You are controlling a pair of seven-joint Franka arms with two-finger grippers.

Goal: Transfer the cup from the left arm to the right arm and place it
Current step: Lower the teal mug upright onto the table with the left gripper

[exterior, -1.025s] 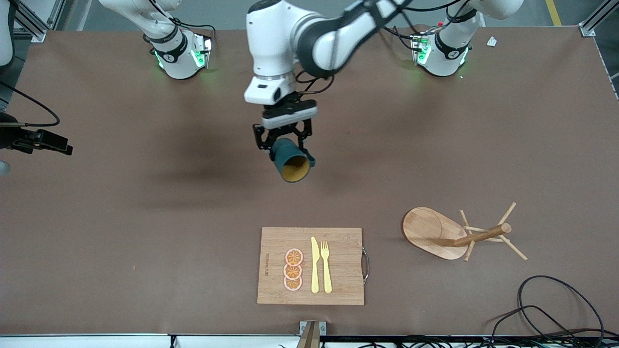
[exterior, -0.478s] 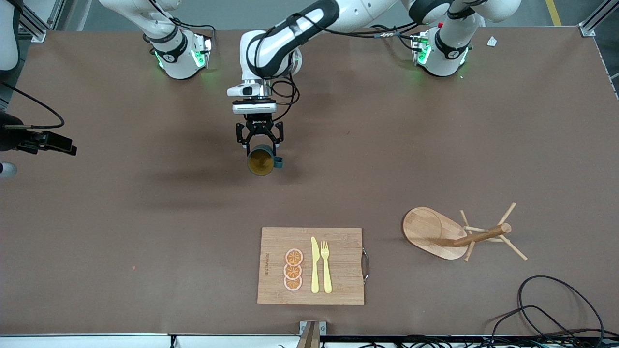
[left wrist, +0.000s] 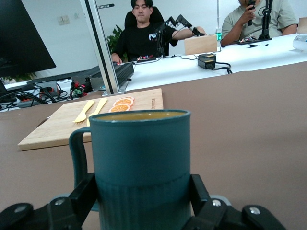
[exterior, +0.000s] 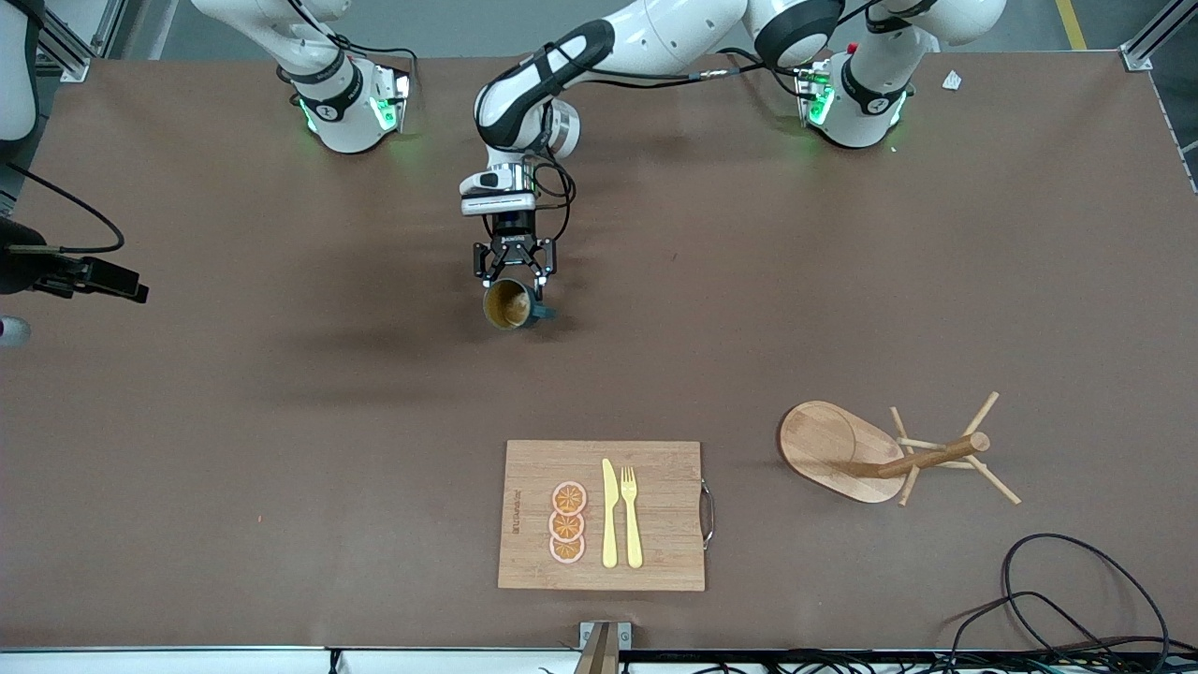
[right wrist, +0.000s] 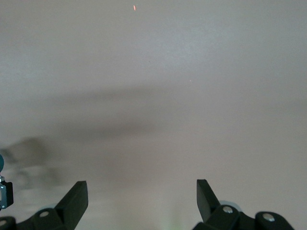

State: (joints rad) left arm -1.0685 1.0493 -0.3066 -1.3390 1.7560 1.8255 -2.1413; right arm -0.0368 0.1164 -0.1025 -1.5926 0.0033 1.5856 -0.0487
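Observation:
The cup is a dark teal ribbed mug with a mustard-yellow inside. It stands upright at or just above the table in the middle, its handle toward the left arm's end. My left gripper is shut on its lower ribbed part; in the left wrist view the cup fills the space between the jaws of the left gripper. My right gripper hangs over the right arm's end of the table. It is open and empty in the right wrist view, over bare table.
A bamboo cutting board with a yellow knife, a fork and orange slices lies nearer the front camera. A wooden mug tree stands toward the left arm's end. Black cables lie at the front corner.
The left arm has lowered the cup toward the table, turned it from tilted to upright, and drawn it a little toward the right arm's end. The right gripper has barely moved.

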